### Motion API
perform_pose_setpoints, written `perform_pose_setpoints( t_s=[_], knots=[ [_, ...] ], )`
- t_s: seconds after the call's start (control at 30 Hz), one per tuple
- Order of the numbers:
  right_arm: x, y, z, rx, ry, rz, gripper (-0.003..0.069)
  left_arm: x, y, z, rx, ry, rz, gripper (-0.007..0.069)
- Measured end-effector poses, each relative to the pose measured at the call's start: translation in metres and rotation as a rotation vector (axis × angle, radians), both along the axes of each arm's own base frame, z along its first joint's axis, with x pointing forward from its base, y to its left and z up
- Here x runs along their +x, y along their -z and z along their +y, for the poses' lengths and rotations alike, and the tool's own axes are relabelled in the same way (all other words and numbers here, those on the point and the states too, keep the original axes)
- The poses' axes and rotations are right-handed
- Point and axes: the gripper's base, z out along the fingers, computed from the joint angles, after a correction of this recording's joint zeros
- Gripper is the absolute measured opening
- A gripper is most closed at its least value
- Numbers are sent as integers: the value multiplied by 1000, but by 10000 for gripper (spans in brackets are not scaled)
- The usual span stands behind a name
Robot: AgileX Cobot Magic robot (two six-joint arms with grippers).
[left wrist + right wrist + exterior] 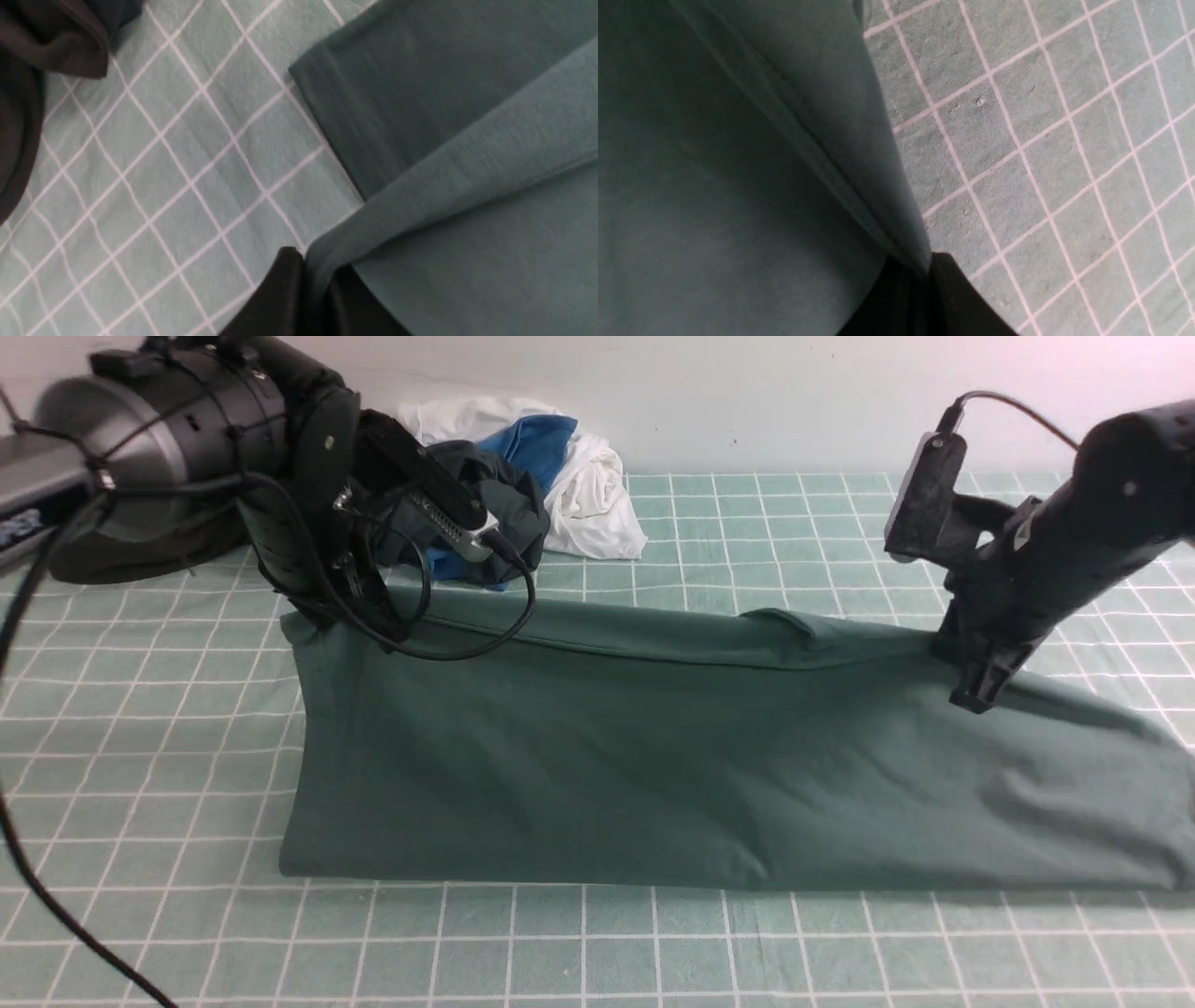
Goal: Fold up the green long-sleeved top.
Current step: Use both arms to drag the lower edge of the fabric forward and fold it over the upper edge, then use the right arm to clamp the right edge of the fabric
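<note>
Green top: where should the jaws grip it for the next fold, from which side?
Grip the green top on its far long edge, one end per arm, from above the far side. It lies as a long band, so end grips keep that edge straight. Both jaws pinch there.

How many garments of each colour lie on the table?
Green top: 1
White garment: 1
Dark teal-grey garment: 1
Dark olive-black garment: 1
Blue garment: 1
Total: 5
</note>
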Motion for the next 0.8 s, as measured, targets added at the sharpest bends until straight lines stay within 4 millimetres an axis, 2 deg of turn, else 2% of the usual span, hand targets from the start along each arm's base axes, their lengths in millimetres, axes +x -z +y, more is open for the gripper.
perform_pose_setpoints(
  t_s=[0.07,0.1,0.17,0.23,0.3,0.33,0.4,0.47,0.57,0.6,0.63,0.73,0.8],
  knots=[
    [7,9,0,12,22,4,44,10,13,1,0,-3,5,52],
    [16,20,0,26,58,5,84,20,25,3,-1,-7,9,86],
    [21,24,0,37,89,3,123,26,36,6,2,-12,19,127],
    [27,22,-2,86,183,-14,231,32,42,12,1,-22,6,230],
    [31,11,-1,141,274,-34,317,35,38,16,-12,-53,-13,312],
    [32,10,-1,147,283,-35,325,35,37,16,-14,-58,-15,321],
    [31,-7,-2,201,387,-32,402,39,23,20,-52,-146,-47,428],
    [25,-16,0,245,439,4,435,39,13,20,-80,-217,-44,484],
    [18,-17,9,326,471,74,442,38,3,17,-117,-275,-30,504],
    [15,-11,23,398,470,139,441,36,-1,13,-130,-284,-11,502],
    [14,-10,25,403,465,147,440,36,-1,12,-132,-285,-10,501],
    [15,24,57,471,426,262,424,31,-2,1,-149,-277,19,451],
    [19,42,67,482,421,281,416,29,-1,-4,-149,-270,35,414]
  ],
)
